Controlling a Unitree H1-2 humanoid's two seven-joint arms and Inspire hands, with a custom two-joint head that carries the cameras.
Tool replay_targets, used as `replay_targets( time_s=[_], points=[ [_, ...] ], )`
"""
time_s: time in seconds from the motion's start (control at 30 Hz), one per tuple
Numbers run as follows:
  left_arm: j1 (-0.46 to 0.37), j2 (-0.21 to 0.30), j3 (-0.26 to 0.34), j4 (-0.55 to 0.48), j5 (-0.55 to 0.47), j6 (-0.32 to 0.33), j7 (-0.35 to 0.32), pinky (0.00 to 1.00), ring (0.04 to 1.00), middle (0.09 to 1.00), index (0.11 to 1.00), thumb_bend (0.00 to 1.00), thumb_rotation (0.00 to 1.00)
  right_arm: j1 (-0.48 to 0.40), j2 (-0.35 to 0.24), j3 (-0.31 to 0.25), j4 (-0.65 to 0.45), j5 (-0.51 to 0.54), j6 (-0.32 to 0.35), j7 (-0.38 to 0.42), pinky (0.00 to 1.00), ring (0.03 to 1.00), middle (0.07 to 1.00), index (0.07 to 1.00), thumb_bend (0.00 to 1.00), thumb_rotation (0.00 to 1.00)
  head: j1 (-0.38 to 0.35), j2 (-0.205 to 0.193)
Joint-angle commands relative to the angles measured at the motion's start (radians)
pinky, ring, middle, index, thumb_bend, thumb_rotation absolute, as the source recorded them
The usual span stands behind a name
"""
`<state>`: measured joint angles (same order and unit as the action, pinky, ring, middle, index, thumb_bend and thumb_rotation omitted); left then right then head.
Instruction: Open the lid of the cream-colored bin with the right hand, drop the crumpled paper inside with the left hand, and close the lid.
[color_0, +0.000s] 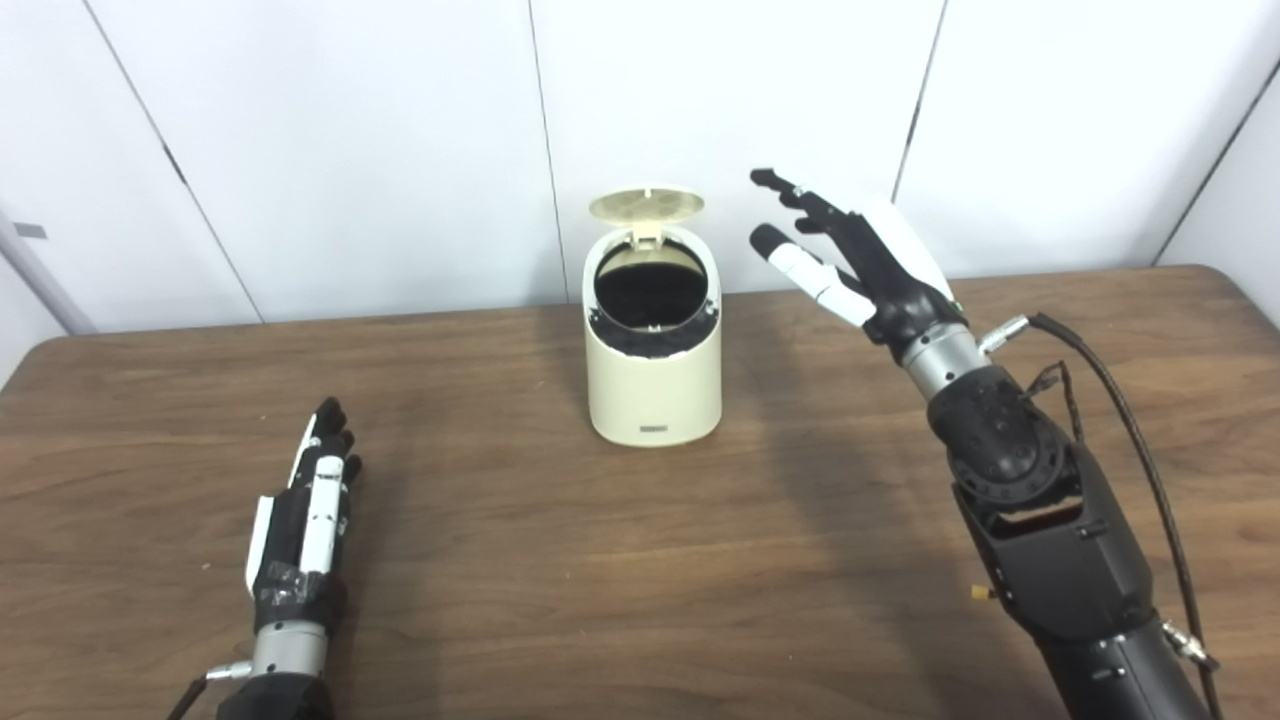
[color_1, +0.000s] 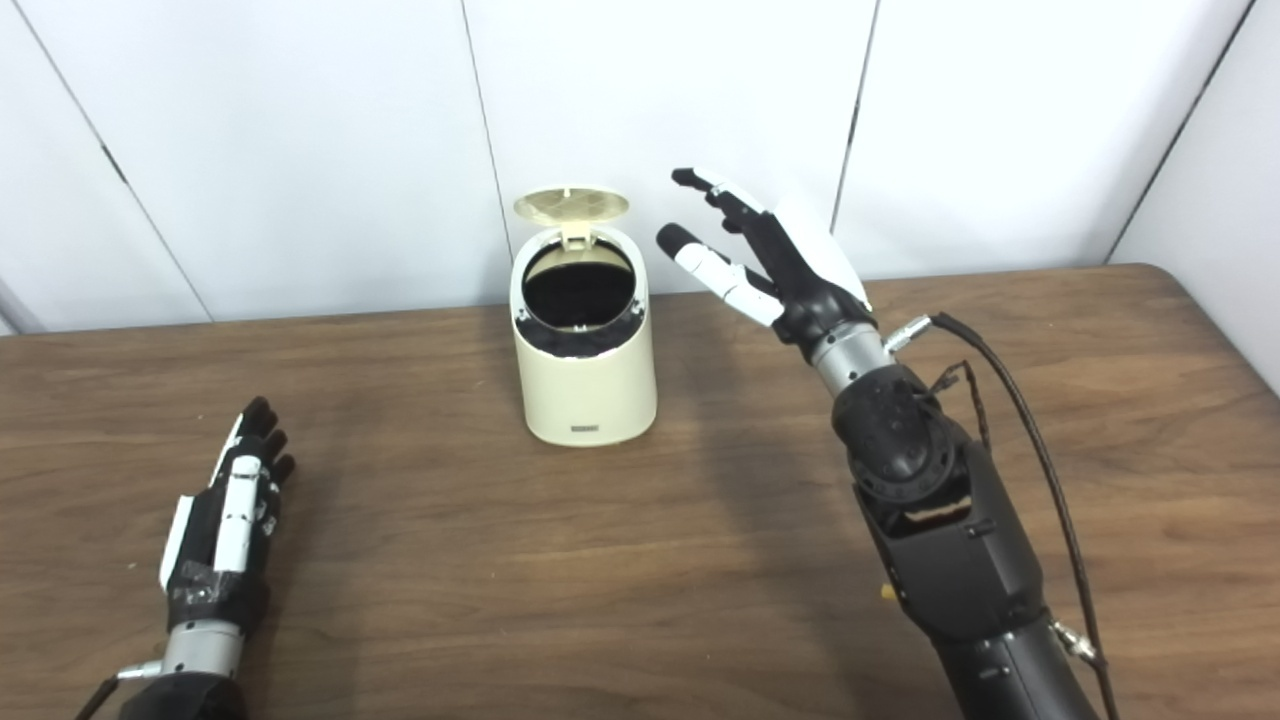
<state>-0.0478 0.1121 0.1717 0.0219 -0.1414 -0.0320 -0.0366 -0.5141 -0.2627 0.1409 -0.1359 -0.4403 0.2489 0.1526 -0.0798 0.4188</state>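
The cream-colored bin (color_0: 655, 385) stands mid-table with its round lid (color_0: 646, 204) flipped up at the back, showing a dark inside. My right hand (color_0: 860, 262) is raised to the right of the bin, level with its top, open, fingers spread and pointing toward the lid without touching it. My left hand (color_0: 305, 520) lies low over the table at the front left, fingers stretched out, open and holding nothing. No crumpled paper shows in either view; the bin's inside is too dark to tell what it holds.
The brown wooden table (color_0: 620, 560) runs across the whole view. White wall panels (color_0: 350, 130) stand right behind the bin. A black cable (color_0: 1130, 420) loops beside my right forearm.
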Motion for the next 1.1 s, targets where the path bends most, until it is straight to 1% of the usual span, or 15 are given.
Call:
replay_targets(
  time_s=[0.0, 0.2, 0.3, 0.43, 0.57, 0.63, 0.83, 1.07],
  points=[
    [0.032, -0.013, -0.015, 0.013, 0.011, 0.004, 0.004, 1.00, 1.000, 1.000, 1.000, 0.33, 0.85, -0.067, -0.014, -0.003, -0.023, -0.006, -0.026, -0.002, 0.84, 0.898, 0.915, 0.889, 0.53, 1.00, 0.002, -0.002],
    [0.034, -0.014, -0.020, 0.019, 0.025, -0.003, 0.006, 1.00, 1.000, 1.000, 1.000, 0.32, 0.86, -0.097, -0.021, 0.011, 0.001, -0.012, -0.051, 0.006, 0.83, 0.891, 0.907, 0.889, 0.52, 1.00, 0.016, -0.010],
    [0.034, -0.016, -0.018, 0.022, 0.014, 0.000, 0.003, 1.00, 1.000, 1.000, 1.000, 0.32, 0.84, -0.114, -0.030, 0.027, 0.015, -0.022, -0.079, 0.012, 0.83, 0.892, 0.909, 0.890, 0.51, 1.00, 0.024, -0.012],
    [0.036, -0.019, -0.019, 0.020, 0.018, 0.004, 0.007, 1.00, 1.000, 1.000, 1.000, 0.33, 0.84, -0.135, -0.043, 0.053, 0.020, -0.051, -0.089, 0.028, 0.83, 0.901, 0.917, 0.897, 0.49, 1.00, 0.034, -0.018],
    [0.037, -0.024, -0.018, 0.024, 0.018, -0.002, 0.010, 1.00, 1.000, 1.000, 1.000, 0.31, 0.86, -0.151, -0.049, 0.069, 0.031, -0.075, -0.104, 0.032, 0.83, 0.902, 0.914, 0.886, 0.48, 0.97, 0.037, -0.017],
    [0.038, -0.027, -0.017, 0.025, 0.017, -0.004, 0.012, 1.00, 1.000, 1.000, 1.000, 0.31, 0.84, -0.160, -0.052, 0.077, 0.038, -0.090, -0.109, 0.033, 0.82, 0.898, 0.908, 0.881, 0.49, 0.97, 0.038, -0.016],
    [0.040, -0.027, -0.020, 0.023, 0.020, -0.004, 0.011, 1.00, 1.000, 1.000, 1.000, 0.33, 0.83, -0.181, -0.058, 0.098, 0.034, -0.118, -0.083, 0.077, 0.81, 0.902, 0.916, 0.886, 0.51, 0.99, 0.039, -0.012],
    [0.042, -0.033, -0.018, 0.026, 0.016, -0.012, 0.013, 1.00, 1.000, 1.000, 1.000, 0.31, 0.82, -0.197, -0.059, 0.111, 0.031, -0.143, -0.080, 0.115, 0.82, 0.906, 0.909, 0.882, 0.51, 0.96, 0.044, -0.004]
  ],
)
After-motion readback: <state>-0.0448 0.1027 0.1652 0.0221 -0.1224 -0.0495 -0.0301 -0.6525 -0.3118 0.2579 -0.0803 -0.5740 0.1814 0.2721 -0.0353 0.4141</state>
